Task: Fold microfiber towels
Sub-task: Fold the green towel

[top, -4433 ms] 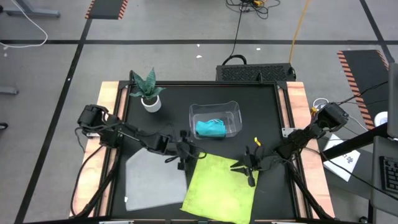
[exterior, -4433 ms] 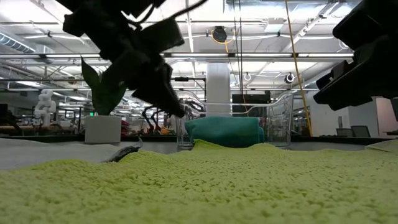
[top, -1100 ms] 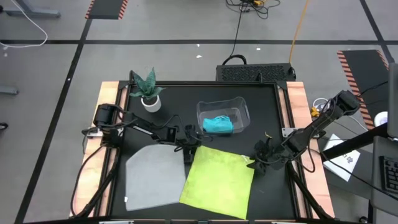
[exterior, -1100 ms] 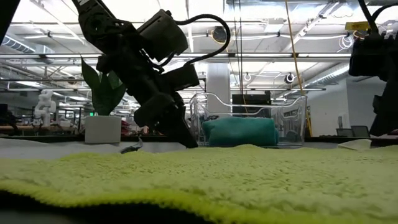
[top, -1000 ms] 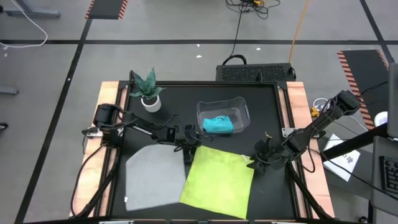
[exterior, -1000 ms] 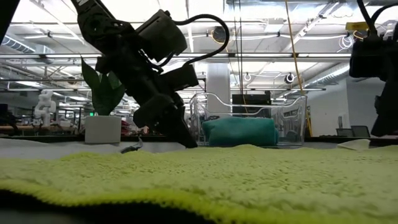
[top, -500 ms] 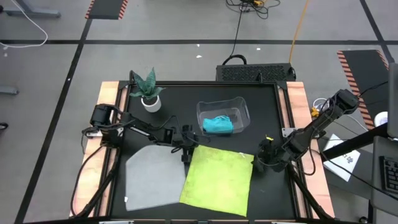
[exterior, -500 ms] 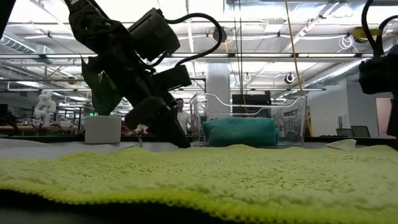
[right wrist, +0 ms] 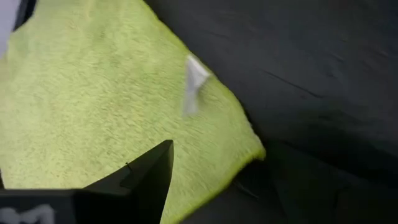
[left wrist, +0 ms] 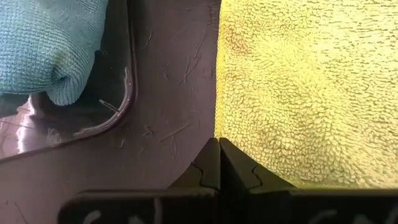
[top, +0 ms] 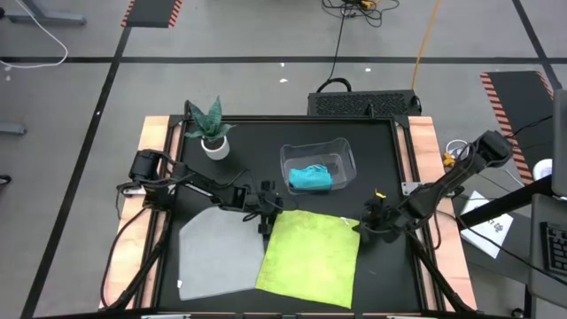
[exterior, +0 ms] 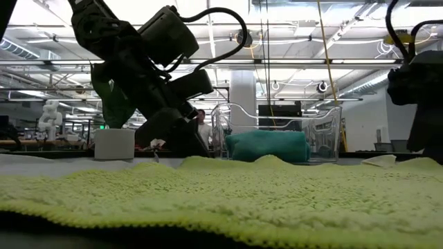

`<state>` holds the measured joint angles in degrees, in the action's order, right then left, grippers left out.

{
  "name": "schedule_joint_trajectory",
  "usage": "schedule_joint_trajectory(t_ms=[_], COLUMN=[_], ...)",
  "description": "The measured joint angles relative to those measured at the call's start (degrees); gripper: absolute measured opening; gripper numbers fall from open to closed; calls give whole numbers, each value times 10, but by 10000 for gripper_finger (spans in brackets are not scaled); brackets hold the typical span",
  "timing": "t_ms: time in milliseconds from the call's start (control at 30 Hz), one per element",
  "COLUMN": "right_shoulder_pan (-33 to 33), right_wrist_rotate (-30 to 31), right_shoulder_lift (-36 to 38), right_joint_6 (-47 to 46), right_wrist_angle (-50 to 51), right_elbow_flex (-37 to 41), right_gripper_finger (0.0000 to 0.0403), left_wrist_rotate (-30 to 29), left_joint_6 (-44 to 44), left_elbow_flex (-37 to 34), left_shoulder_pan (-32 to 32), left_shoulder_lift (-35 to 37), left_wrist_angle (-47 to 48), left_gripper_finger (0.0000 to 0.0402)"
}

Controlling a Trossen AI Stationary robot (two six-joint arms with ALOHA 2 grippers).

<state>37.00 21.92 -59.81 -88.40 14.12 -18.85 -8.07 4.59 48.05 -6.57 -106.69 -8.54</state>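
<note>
The yellow-green towel (top: 310, 257) lies spread flat at the table's near middle. The light grey towel (top: 217, 252) lies flat to its left. The teal towel (top: 310, 179) sits bunched in the clear bin (top: 344, 159). My left gripper (top: 264, 221) is shut, its tips (left wrist: 217, 142) at the yellow-green towel's left edge (left wrist: 219, 93), near the far-left corner. My right gripper (top: 363, 228) is open at the far-right corner, where a white tag (right wrist: 194, 81) sticks up. One of its fingers (right wrist: 149, 171) hangs over the cloth. My left gripper slants down from the table's left, its shut tips right at the yellow-green towel's left edge (left wrist: 217, 127); nothing shows between the fingers, and I cannot tell whether they touch the cloth. My right gripper stands over the far-right corner; I cannot tell whether it touches.
A potted plant (top: 211, 128) stands at the far left. The bin stands just beyond the yellow-green towel's far edge. Bare black tabletop (top: 390, 275) shows right of that towel. A person stands in the room beyond (exterior: 202, 128).
My right gripper has rolled about its own line at the towel's far-right corner. The yellow-green towel's far edge, slanted a second ago, now lies straighter across the table, with low waves along it in the low view.
</note>
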Motion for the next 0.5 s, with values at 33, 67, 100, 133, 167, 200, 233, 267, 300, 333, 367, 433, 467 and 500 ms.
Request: schedule_joint_trajectory(t_ms=[33,67,100,133,167,200,233,267,300,333,367,433,467,500], right_shoulder_pan=[-5,-9,-13,-15,-17,-18,-18,-18,-19,-18,-18,-19,-19,-19], right_wrist_rotate=[0,-2,-5,-5,-5,-5,-5,-4,-5,-6,-6,-7,-7,-7], right_shoulder_lift=[-7,-16,-22,-30,-37,-42,-45,-48,-49,-49,-49,-49,-50,-50], right_joint_6=[6,9,14,22,27,33,44,55,65,72,81,99,112,128], right_wrist_angle=[-9,-11,-13,-16,-20,-28,-39,-44,-45,-45,-43,-42,-42,-42], right_elbow_flex=[0,-1,-1,-2,-2,-2,-1,-1,-1,0,1,1,1,1], right_gripper_finger=[247,246,244,240,234,226,214,200,183,163,140,86,56,30], left_wrist_rotate=[1,1,1,1,1,1,1,1,1,1,2,1,1,1], left_joint_6=[4,8,10,10,10,10,10,11,11,11,11,11,11,11], left_elbow_flex=[0,0,0,0,0,0,0,0,0,0,0,0,1,1], left_shoulder_pan=[0,0,0,0,0,0,0,0,0,0,0,0,0,0], left_shoulder_lift=[0,-1,-1,-1,-1,-1,-1,-1,-1,-1,-1,-1,-1,-1], left_wrist_angle=[-3,-4,-4,-4,-4,-4,-4,-4,-4,-3,-3,-2,-2,-2], left_gripper_finger=[0,0,0,0,0,0,0,0,0,0,0,0,0,0])
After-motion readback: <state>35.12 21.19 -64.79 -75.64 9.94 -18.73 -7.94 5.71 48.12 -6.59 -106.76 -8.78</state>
